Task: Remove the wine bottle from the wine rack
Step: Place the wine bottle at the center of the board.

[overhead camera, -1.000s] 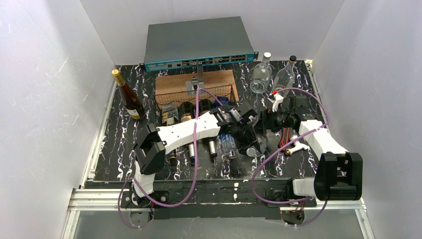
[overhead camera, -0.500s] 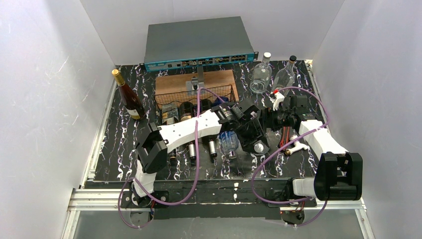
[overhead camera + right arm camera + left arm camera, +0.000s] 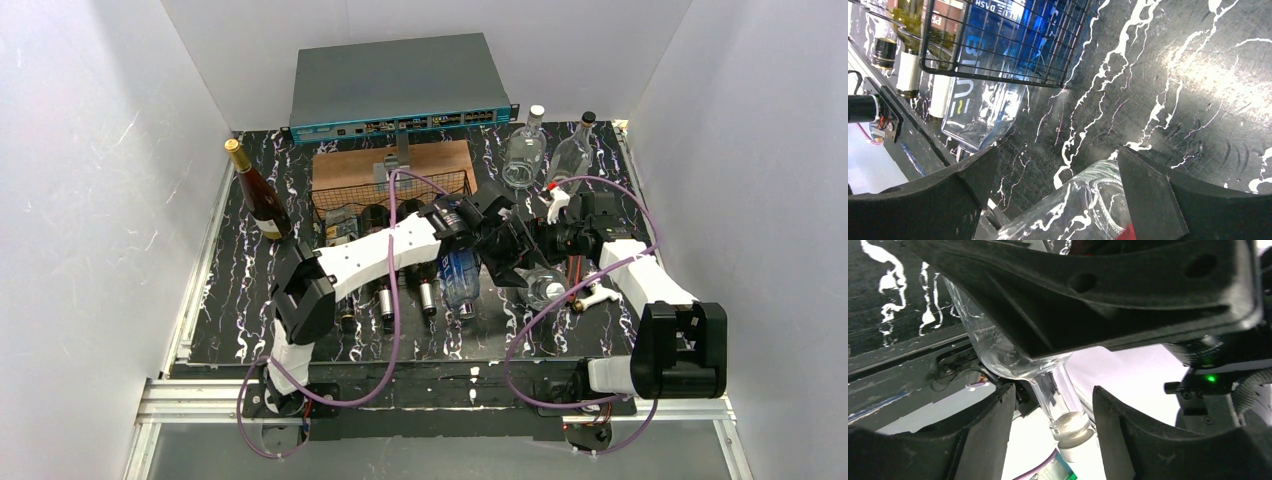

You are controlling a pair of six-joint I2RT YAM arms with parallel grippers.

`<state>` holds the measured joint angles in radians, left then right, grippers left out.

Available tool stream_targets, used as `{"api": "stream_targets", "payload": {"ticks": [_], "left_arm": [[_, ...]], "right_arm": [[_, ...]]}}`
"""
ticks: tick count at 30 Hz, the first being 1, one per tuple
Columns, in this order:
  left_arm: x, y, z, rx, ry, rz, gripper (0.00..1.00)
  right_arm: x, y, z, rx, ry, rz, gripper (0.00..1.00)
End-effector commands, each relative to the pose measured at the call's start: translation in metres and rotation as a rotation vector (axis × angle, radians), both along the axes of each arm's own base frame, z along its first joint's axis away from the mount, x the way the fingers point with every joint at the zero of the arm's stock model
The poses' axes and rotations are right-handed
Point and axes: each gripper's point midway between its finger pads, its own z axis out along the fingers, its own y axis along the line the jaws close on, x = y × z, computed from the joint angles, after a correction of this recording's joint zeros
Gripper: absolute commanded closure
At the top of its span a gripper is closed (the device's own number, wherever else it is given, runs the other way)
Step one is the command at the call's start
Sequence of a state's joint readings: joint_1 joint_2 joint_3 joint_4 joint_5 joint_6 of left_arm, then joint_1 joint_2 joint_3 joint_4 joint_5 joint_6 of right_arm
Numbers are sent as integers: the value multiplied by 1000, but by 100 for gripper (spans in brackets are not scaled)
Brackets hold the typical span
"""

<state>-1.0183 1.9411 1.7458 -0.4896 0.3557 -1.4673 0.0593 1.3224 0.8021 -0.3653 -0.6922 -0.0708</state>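
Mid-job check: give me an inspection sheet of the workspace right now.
Surface: black marbled table, crowded.
Job's things: wine rack holds several lying bottles; clear bottle is to its right, by the grippers.
Clutter: upright wine bottle, two standing clear bottles, wooden board, network switch.
Grippers: left gripper open around the clear bottle's neck; right gripper open.
Cables: purple cables loop over both arms.
Surroundings: white walls, nothing else seen.

Visible: 1 wine rack, 1 wooden board, 3 upright bottles.
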Motion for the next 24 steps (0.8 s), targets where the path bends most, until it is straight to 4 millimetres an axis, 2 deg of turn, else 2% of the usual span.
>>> {"api": "stream_targets", "payload": {"ticks": [1, 6, 9, 13, 19, 24], "left_arm": [[0, -21, 13, -84, 33, 25, 43], [-16, -53, 9, -138, 99, 12, 43], [-11, -64, 8, -152, 105, 36, 43], [6, -70, 13, -177, 82, 77, 43], [38, -67, 15, -194, 56, 131, 43], [62, -60, 22, -217, 35, 172, 43]], "right_arm": [[4, -3, -5, -1, 32, -33, 2], [8, -1, -12, 20, 76, -51, 2], [16, 3, -15, 47, 121, -58, 2], [32, 7, -19, 56, 211, -22, 2], [88, 8, -28, 81, 226, -17, 2], [111, 14, -35, 108, 239, 29, 2]]}}
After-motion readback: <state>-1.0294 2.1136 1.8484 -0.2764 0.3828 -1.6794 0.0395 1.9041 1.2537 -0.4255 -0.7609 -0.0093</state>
